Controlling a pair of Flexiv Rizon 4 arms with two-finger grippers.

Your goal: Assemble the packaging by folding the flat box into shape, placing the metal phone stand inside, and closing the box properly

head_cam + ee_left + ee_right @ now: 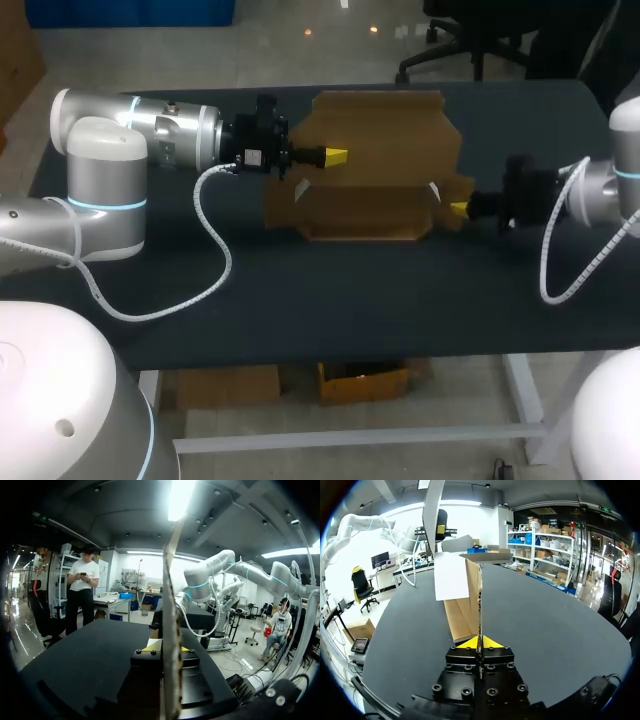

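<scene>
Cardboard box (pixel 380 165) lies mid-table (pixel 300 290), partly folded. My left gripper (pixel 337 155) and right gripper (pixel 458 209) each pinch a thin panel edge. It looks light, bendy and easily creased, so I'd grip near the fold lines.

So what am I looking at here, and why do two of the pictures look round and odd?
One robot's left arm and right arm work at a black table. One picture looks down from above. Each round one comes from a camera on an arm's wrist, looking along its fingers. On the table sits a brown cardboard box, partly folded. The left pincer and the right pincer each pinch a cardboard flap between yellow tips.
</scene>
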